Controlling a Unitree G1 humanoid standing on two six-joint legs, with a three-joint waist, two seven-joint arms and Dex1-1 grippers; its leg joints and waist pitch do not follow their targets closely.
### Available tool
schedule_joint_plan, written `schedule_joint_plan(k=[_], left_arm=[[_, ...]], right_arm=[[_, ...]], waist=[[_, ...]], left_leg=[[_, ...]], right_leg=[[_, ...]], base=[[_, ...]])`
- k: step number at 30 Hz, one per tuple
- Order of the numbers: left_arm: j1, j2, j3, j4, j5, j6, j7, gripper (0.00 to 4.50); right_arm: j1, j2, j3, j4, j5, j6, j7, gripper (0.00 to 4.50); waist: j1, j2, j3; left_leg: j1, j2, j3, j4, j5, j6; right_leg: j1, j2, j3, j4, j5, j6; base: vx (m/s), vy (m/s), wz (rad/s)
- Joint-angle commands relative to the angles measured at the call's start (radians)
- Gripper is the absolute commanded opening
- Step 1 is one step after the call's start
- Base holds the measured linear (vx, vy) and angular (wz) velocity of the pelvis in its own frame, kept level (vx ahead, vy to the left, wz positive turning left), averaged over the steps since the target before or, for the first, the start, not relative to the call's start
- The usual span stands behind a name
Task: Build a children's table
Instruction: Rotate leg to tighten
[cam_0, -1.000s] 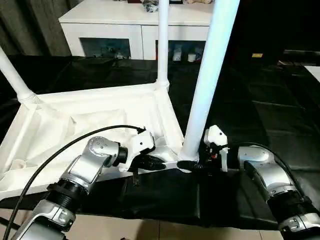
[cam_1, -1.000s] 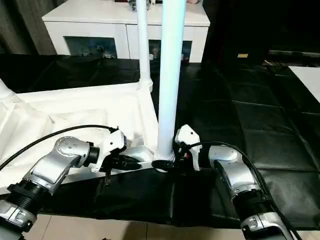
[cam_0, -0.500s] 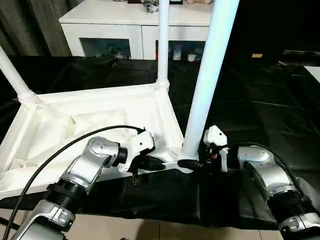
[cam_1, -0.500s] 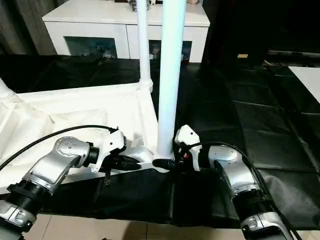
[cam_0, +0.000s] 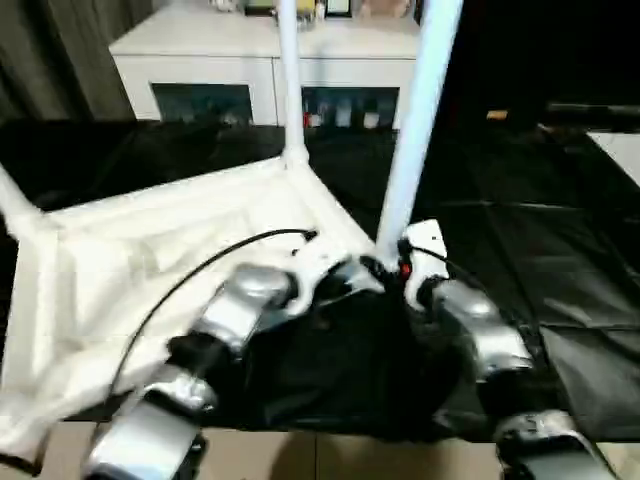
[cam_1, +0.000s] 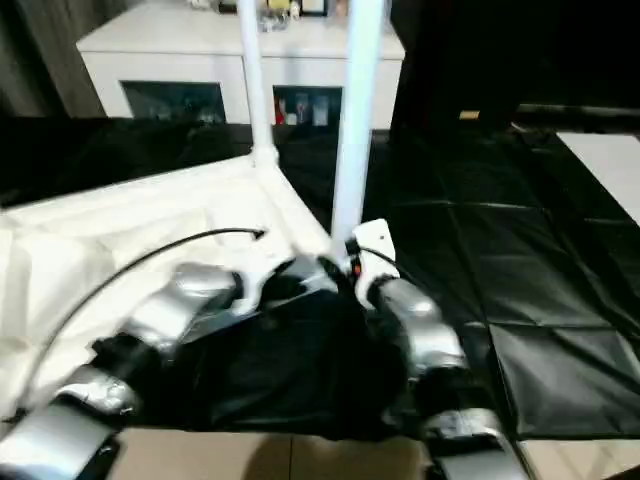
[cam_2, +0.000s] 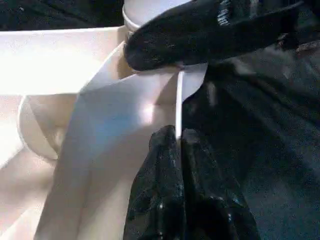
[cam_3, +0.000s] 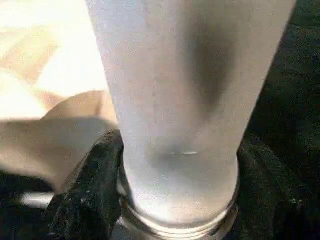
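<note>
The white children's table (cam_0: 150, 250) lies upside down on black sheeting with its legs pointing up. My left gripper (cam_2: 177, 142) is shut on the thin rim of the table top (cam_2: 178, 100), right beside the near corner socket. My right gripper (cam_3: 180, 200) is shut on the foot of the near leg (cam_0: 412, 130), with one black finger (cam_3: 87, 192) on each side of the tube, just above the socket. A far leg (cam_0: 290, 80) stands in the back corner. A third leg (cam_0: 12, 205) shows at the left edge.
A white cabinet (cam_0: 200, 70) with dark glass doors stands behind the table. Black sheeting (cam_0: 540, 240) covers the floor to the right and in front. A black cable (cam_0: 200, 270) loops over my left forearm.
Both grippers have moved forward, carrying the table's near corner with them. The table has swung a little to the left, and its legs now lean differently.
</note>
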Motion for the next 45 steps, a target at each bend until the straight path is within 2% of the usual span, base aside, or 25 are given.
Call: schedule_joint_plan(k=[1,3,5,6,7,8,11,12,13,14,15,16,17,19,20,21,23,24,26,28,29,33,39,40,45], left_arm=[[-0.042,0.001,0.057,0.098,0.054,-0.003,0.213,0.00],[-0.049,-0.007,0.058,0.114,0.058,-0.013,0.225,0.00],[-0.055,-0.014,0.052,0.132,0.064,-0.035,0.207,0.00],[-0.057,-0.013,0.042,0.144,0.067,-0.057,0.182,0.00],[-0.058,-0.013,0.042,0.146,0.067,-0.059,0.181,0.00],[-0.053,-0.008,0.033,0.139,0.063,-0.075,0.145,0.00],[-0.044,0.002,0.019,0.126,0.057,-0.089,0.097,0.00],[-0.036,0.012,0.013,0.114,0.049,-0.088,0.060,0.00],[-0.032,0.017,0.010,0.109,0.044,-0.086,0.040,0.00],[-0.030,0.020,0.008,0.105,0.043,-0.089,0.029,0.00],[-0.021,0.031,0.002,0.091,0.038,-0.100,-0.012,0.00],[-0.007,0.046,-0.005,0.065,0.030,-0.093,-0.058,0.00],[0.010,0.067,-0.017,0.034,0.021,-0.114,-0.126,0.00],[0.039,0.107,-0.034,-0.025,0.000,-0.113,-0.235,0.00],[0.057,0.128,-0.042,-0.062,-0.021,-0.123,-0.302,0.00],[0.070,0.142,-0.046,-0.088,-0.037,-0.129,-0.347,0.00],[0.081,0.156,-0.052,-0.114,-0.053,-0.139,-0.388,0.00],[0.087,0.171,-0.057,-0.132,-0.061,-0.144,-0.419,0.00],[0.095,0.194,-0.059,-0.161,-0.073,-0.147,-0.469,0.00],[0.100,0.204,-0.057,-0.184,-0.082,-0.136,-0.492,0.00],[0.108,0.213,-0.057,-0.216,-0.090,-0.119,-0.514,0.00],[0.115,0.220,-0.058,-0.249,-0.099,-0.099,-0.536,0.00],[0.119,0.225,-0.055,-0.249,-0.091,-0.101,-0.537,0.00],[0.119,0.225,-0.055,-0.249,-0.091,-0.101,-0.537,0.00],[0.123,0.227,-0.051,-0.263,-0.089,-0.088,-0.537,0.00]], right_arm=[[0.005,0.031,-0.009,0.082,-0.047,0.007,-0.167,2.68],[-0.002,0.038,-0.003,0.094,-0.062,-0.005,-0.188,2.68],[-0.012,0.053,-0.018,0.094,-0.033,-0.025,-0.151,2.68],[-0.011,0.050,-0.015,0.071,-0.026,-0.063,-0.098,3.03],[-0.011,0.050,-0.015,0.069,-0.026,-0.066,-0.094,3.03],[-0.006,0.038,-0.002,0.048,-0.032,-0.082,-0.055,3.38],[-0.001,0.019,0.010,0.027,-0.029,-0.090,-0.006,3.48],[-0.004,-0.002,0.014,0.024,-0.011,-0.088,0.044,3.58],[-0.007,-0.015,0.015,0.025,0.001,-0.087,0.074,3.58],[-0.007,-0.022,0.018,0.024,0.003,-0.088,0.089,3.71],[-0.007,-0.046,0.027,0.018,0.013,-0.091,0.147,3.71],[-0.002,-0.079,0.038,0.004,0.028,-0.087,0.230,3.71],[0.006,-0.116,0.049,-0.015,0.042,-0.092,0.323,3.71],[0.032,-0.191,0.082,-0.061,0.055,-0.120,0.497,3.71],[0.044,-0.219,0.090,-0.084,0.068,-0.121,0.561,3.71],[0.052,-0.236,0.094,-0.101,0.078,-0.118,0.602,3.71],[0.059,-0.250,0.096,-0.116,0.088,-0.112,0.635,3.71],[0.065,-0.265,0.098,-0.129,0.103,-0.099,0.676,3.71],[0.079,-0.295,0.114,-0.154,0.123,-0.086,0.753,3.71],[0.086,-0.312,0.128,-0.166,0.129,-0.075,0.793,3.71],[0.089,-0.321,0.140,-0.168,0.123,-0.070,0.816,3.71],[0.099,-0.331,0.163,-0.173,0.109,-0.075,0.855,3.71],[0.103,-0.344,0.180,-0.166,0.096,-0.085,0.881,3.71],[0.103,-0.344,0.180,-0.166,0.096,-0.085,0.881,3.47],[0.097,-0.345,0.174,-0.158,0.104,-0.085,0.884,3.09]], waist=[[-0.005,-0.009,-0.058],[-0.003,-0.008,-0.057],[-0.004,-0.008,-0.058],[-0.002,-0.008,-0.059],[-0.001,-0.008,-0.059],[0.002,-0.011,-0.060],[0.003,-0.010,-0.060],[-0.002,-0.014,-0.060],[-0.004,-0.011,-0.061],[-0.004,-0.011,-0.062],[-0.006,-0.011,-0.061],[-0.007,-0.011,-0.061],[-0.005,-0.011,-0.062],[-0.004,-0.009,-0.065],[-0.002,-0.009,-0.067],[-0.001,-0.007,-0.066],[0.003,-0.004,-0.068],[0.008,0.000,-0.066],[0.014,-0.001,-0.066],[0.027,0.001,-0.061],[0.032,0.002,-0.060],[0.033,0.000,-0.059],[0.032,-0.005,-0.061],[0.033,-0.004,-0.062],[0.032,-0.005,-0.063]], left_leg=[[0.020,0.027,-0.022,-0.086,-0.335,-0.024],[0.020,0.026,-0.023,-0.085,-0.342,-0.024],[0.017,0.026,-0.023,-0.086,-0.351,-0.013],[0.017,0.028,-0.022,-0.086,-0.349,-0.007],[0.017,0.028,-0.021,-0.085,-0.335,-0.002],[0.015,0.030,-0.020,-0.084,-0.316,0.005],[0.009,0.028,-0.019,-0.083,-0.294,0.019],[0.003,0.028,-0.021,-0.084,-0.288,0.025],[-0.001,0.028,-0.023,-0.084,-0.275,0.027],[0.002,0.029,-0.022,-0.083,-0.272,0.028],[0.007,0.029,-0.021,-0.081,-0.276,0.034],[0.006,0.030,-0.020,-0.080,-0.277,0.035],[0.004,0.032,-0.021,-0.079,-0.270,0.046],[0.004,0.035,-0.017,-0.073,-0.224,0.070],[0.003,0.035,-0.019,-0.072,-0.212,0.076],[0.001,0.036,-0.018,-0.071,-0.197,0.088],[0.006,0.040,-0.015,-0.069,-0.186,0.096],[0.008,0.041,-0.012,-0.069,-0.187,0.096],[0.014,0.044,-0.011,-0.070,-0.211,0.091],[0.015,0.048,-0.011,-0.075,-0.238,0.071],[0.022,0.047,-0.008,-0.076,-0.262,0.053],[0.021,0.046,-0.010,-0.080,-0.290,0.027],[0.013,0.043,-0.012,-0.078,-0.251,0.036],[0.013,0.043,-0.012,-0.077,-0.242,0.038],[0.012,0.043,-0.011,-0.075,-0.228,0.048]], right_leg=[[0.024,-0.041,0.023,-0.078,-0.382,-0.166],[0.024,-0.043,0.023,-0.080,-0.386,-0.166],[0.028,-0.043,0.023,-0.080,-0.373,-0.163],[0.028,-0.043,0.023,-0.078,-0.357,-0.164],[0.029,-0.042,0.024,-0.076,-0.328,-0.171],[0.032,-0.044,0.024,-0.072,-0.300,-0.181],[0.038,-0.045,0.024,-0.068,-0.276,-0.192],[0.043,-0.046,0.022,-0.066,-0.280,-0.190],[0.048,-0.046,0.020,-0.065,-0.283,-0.189],[0.044,-0.047,0.021,-0.066,-0.279,-0.192],[0.042,-0.046,0.020,-0.068,-0.276,-0.205],[0.042,-0.046,0.020,-0.066,-0.274,-0.209],[0.047,-0.048,0.020,-0.065,-0.254,-0.219],[0.046,-0.045,0.022,-0.052,-0.162,-0.252],[0.050,-0.046,0.020,-0.048,-0.139,-0.261],[0.052,-0.046,0.020,-0.045,-0.107,-0.275],[0.048,-0.043,0.019,-0.040,-0.079,-0.296],[0.046,-0.040,0.018,-0.039,-0.077,-0.305],[0.044,-0.040,0.018,-0.041,-0.101,-0.307],[0.041,-0.043,0.021,-0.044,-0.151,-0.295],[0.034,-0.042,0.022,-0.049,-0.183,-0.287],[0.034,-0.043,0.025,-0.051,-0.213,-0.271],[0.039,-0.045,0.025,-0.049,-0.203,-0.258],[0.040,-0.045,0.025,-0.048,-0.196,-0.259],[0.040,-0.044,0.024,-0.046,-0.182,-0.264]], base=[[0.000,0.000,0.00],[0.000,0.000,0.00],[0.000,0.000,0.00],[0.000,0.000,0.00],[0.000,0.000,0.00],[0.000,0.000,0.00],[0.000,0.000,0.00],[0.000,0.000,0.00],[0.000,0.000,0.00],[0.000,0.000,0.00],[0.000,0.000,0.00],[0.000,0.000,0.00],[0.000,0.000,0.00],[0.000,0.000,0.00],[0.000,0.000,0.00],[0.000,0.000,0.00],[0.000,0.000,0.00],[0.000,0.000,0.00],[0.000,0.000,0.00],[0.000,0.000,0.00],[0.000,0.000,0.00],[0.000,0.000,0.00],[0.000,0.000,0.00],[0.000,0.000,0.00],[0.000,0.000,0.00]])
